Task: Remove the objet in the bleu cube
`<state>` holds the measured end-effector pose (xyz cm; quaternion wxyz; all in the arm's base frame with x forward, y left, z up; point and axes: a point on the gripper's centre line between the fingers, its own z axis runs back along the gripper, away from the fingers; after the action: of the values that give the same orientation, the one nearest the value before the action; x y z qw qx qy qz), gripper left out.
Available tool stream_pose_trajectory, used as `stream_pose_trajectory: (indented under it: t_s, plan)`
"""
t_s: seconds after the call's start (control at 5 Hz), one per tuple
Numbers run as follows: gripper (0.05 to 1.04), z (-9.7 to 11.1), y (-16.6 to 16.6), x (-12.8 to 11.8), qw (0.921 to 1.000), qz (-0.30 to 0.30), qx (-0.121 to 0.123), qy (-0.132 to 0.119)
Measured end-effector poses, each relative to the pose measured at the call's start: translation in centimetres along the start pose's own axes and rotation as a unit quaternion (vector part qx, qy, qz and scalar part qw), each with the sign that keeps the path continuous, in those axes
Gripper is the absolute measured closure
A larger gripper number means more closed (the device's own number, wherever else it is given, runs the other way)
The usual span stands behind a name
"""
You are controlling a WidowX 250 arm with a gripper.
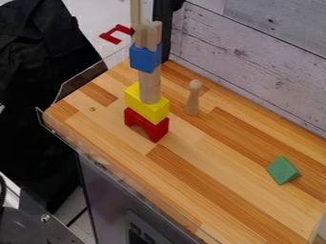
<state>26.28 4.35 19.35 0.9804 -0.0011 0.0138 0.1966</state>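
The light wooden piece is what has to come off. It sits on top of the blue cube, near the top of the frame, left of the middle. A thin tall stick goes up past the top edge there, and I can't tell if it is stuck to the piece.

The job now looks like getting hold of that piece, and none of it is done yet. It is best to come down from above, slow and straight, with one jaw on each side of the wood and no part touching the cube. Then squeeze softly and lift straight up before going sideways. The round wooden post under the cube is thin, so a small bump could tip it off the yellow block and the red arch. If the tall stick is loose, it may fall first. After the lift, a low spot on the table, away from the wooden peg, looks good for setting it down.

I can't tell how the arm is bent or which way it points. I also can't tell if the jaws are apart, together or holding something.
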Motion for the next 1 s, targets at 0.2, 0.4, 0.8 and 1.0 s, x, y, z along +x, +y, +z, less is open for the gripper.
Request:
stream_pose_trajectory:
  t_s: [0.2, 0.4, 0.8, 1.0]
  plan:
    - [0.086, -1.0, 0.3, 0.3, 0.9997, 0.009, -0.016, 0.015]
    - [0.086, -1.7, 0.3, 0.5, 0.9995, 0.005, -0.014, 0.026]
    - [0.086, -3.2, 0.1, 0.9, 0.9985, -0.004, -0.008, 0.055]
    - [0.138, -3.7, 0.0, 0.9, 0.9978, -0.005, -0.011, 0.065]
